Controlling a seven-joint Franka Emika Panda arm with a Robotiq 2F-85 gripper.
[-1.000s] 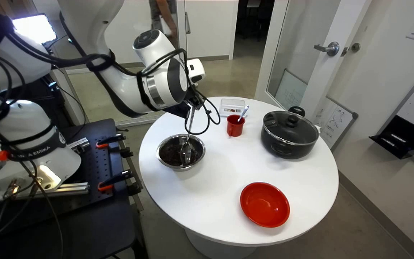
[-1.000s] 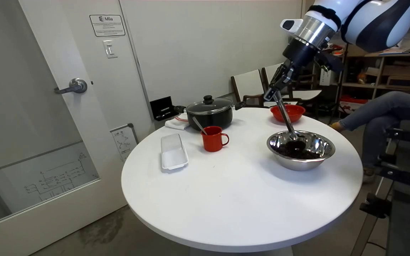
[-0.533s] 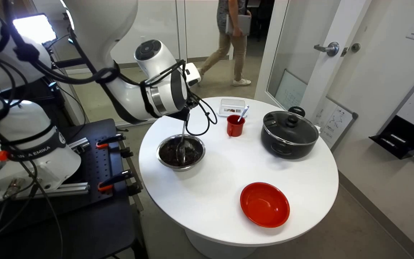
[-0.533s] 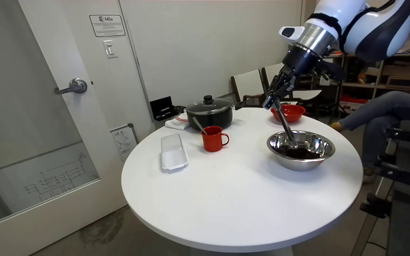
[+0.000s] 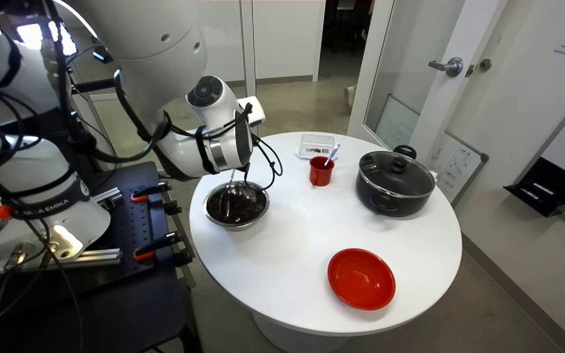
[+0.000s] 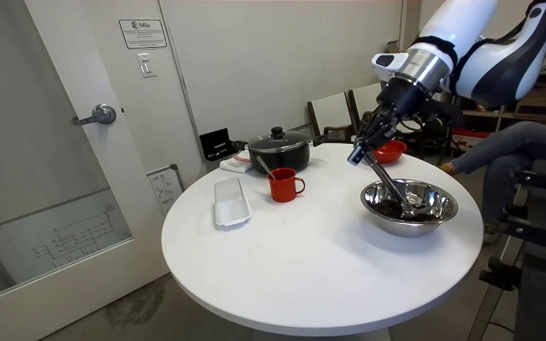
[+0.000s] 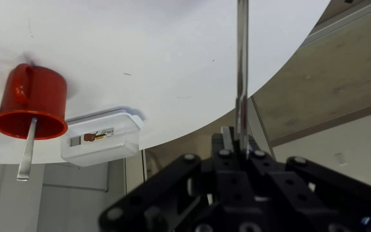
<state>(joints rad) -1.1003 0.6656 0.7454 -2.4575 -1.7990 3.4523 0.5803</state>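
My gripper (image 7: 239, 145) is shut on the handle of a long metal utensil (image 7: 242, 64), which runs up out of the top of the wrist view. In an exterior view the gripper (image 6: 362, 148) hangs above the table, and the utensil (image 6: 386, 179) slants down into a steel bowl (image 6: 408, 230). Dark loose stuff (image 6: 386, 208) lies in that bowl. The utensil's lower end (image 5: 227, 203) rests in or against the dark contents; how deep I cannot tell. From that side the arm hides the fingers.
A red mug (image 6: 282, 187) with a spoon (image 7: 27, 151) in it stands on the white table (image 6: 301, 265). Near it is a clear plastic container (image 6: 232, 208). A lidded black pot (image 5: 395, 189) and a red bowl (image 5: 361, 279) stand farther from the robot base.
The gripper has sunk and moved toward the robot base, with the utensil more slanted. The steel bowl has slid a little toward the base. A person walked past beyond the glass.
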